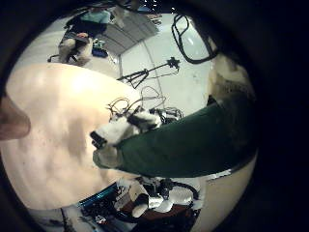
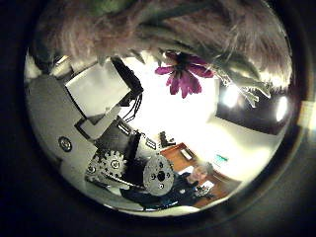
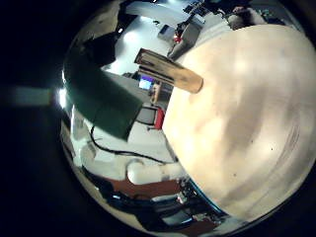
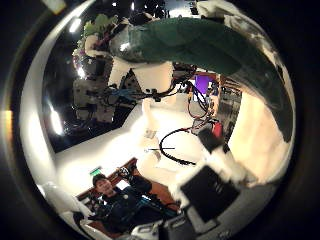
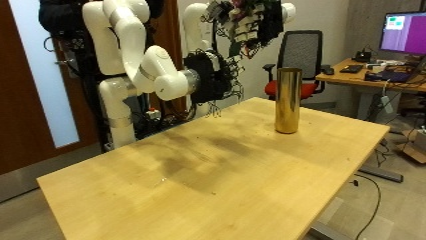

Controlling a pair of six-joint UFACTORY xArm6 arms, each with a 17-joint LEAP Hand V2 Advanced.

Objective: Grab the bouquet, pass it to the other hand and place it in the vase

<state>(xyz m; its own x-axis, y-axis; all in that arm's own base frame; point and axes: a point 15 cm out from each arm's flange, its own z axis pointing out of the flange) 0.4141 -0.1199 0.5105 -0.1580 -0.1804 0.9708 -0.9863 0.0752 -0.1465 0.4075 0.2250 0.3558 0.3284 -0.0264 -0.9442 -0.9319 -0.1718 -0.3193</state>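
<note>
You're past the handover: left hand point(image 5: 262, 22) is gripping the bouquet point(image 5: 248, 8) up high; right hand's grip I can't tell. Next, lowering stems into the vase point(image 5: 286, 100).

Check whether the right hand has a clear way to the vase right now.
Probably yes. The vase stands upright on the table with bare tabletop around it, and nothing shows between it and the right hand; the bouquet is up at the left hand.
</note>
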